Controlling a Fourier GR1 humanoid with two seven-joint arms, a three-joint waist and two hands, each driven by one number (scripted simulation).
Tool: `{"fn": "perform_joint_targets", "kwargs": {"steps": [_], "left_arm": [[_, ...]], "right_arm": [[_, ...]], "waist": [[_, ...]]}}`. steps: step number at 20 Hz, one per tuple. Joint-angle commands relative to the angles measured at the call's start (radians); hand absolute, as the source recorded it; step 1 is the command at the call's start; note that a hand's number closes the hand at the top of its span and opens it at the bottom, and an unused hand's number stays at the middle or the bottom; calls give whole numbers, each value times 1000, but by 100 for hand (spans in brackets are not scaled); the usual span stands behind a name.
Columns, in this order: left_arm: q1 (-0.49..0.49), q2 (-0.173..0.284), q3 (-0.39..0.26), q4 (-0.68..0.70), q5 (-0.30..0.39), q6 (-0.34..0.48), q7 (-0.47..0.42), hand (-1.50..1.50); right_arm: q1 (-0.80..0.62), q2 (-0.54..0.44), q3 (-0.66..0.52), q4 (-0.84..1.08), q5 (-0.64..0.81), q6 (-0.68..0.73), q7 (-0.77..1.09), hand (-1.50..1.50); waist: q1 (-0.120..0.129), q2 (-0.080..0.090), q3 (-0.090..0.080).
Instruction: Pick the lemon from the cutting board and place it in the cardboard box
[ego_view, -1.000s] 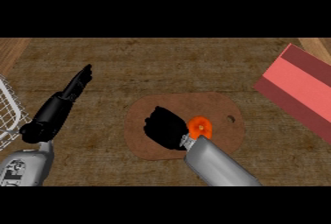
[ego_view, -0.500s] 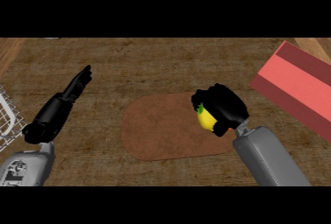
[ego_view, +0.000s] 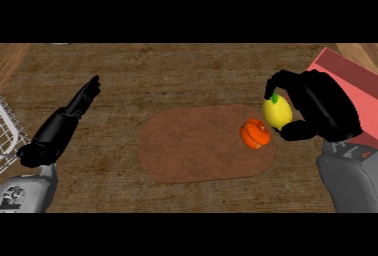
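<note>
With its fingers curled round the lemon (ego_view: 277, 113), the right hand (ego_view: 319, 107) holds the fruit above the right edge of the cutting board (ego_view: 193, 150), just beside the pink cardboard box (ego_view: 347, 75). Picking looks done; placing in the box remains. An orange fruit (ego_view: 255, 133) lies on the board. At the left, the left hand (ego_view: 65, 122) rests over the wooden table (ego_view: 184, 75), fingers straight.

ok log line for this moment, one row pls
right hand: shut on lemon, lifted off cutting board | box: just right of hand | left hand: open, resting | orange item: on board
</note>
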Motion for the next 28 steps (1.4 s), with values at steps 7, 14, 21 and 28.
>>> {"fn": "perform_joint_targets", "kwargs": {"steps": [7,14,21,28], "left_arm": [[-19,-2,-2,-63,24,-32,67,0],[-24,-28,-7,-2,-7,-21,9,0],[-25,-20,-4,-49,11,-47,40,0],[-35,-44,-13,-9,-29,-13,25,0]], "right_arm": [[-140,-43,-364,53,-120,-12,216,150],[-231,-262,-515,414,-158,-80,26,150],[-269,-411,-455,724,-81,52,-26,150],[-285,-544,-413,1002,-57,147,-234,150]], "waist": [[26,6,1],[32,12,1],[53,15,1],[46,17,2]]}}
